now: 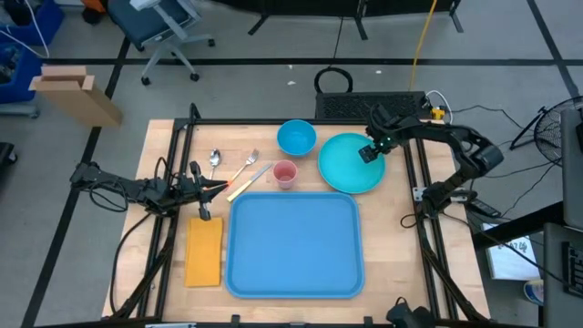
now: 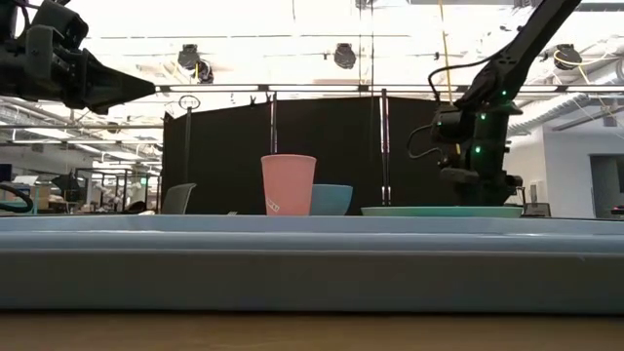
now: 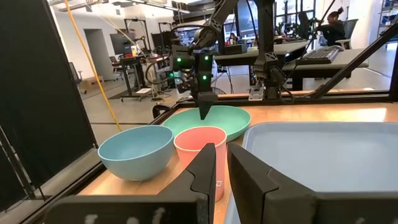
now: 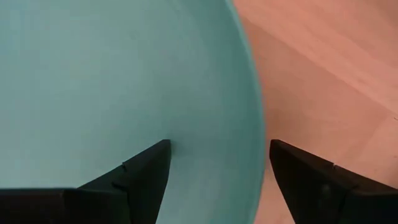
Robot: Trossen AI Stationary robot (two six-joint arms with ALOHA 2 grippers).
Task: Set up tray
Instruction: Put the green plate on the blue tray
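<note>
Tray (image 1: pixel 293 246): you see a big light-blue plastic rectangle, rounded corners, raised rim, lower centre of the high view.
Plate (image 1: pixel 352 163): round, smooth teal, upper right of the tray.
Right gripper (image 4: pixel 217 163): fingers apart, straddling the plate's rim.
Left gripper (image 3: pixel 222 175): fingers nearly together, holding nothing.
Table (image 1: pixel 392 246): pale wood.
</note>
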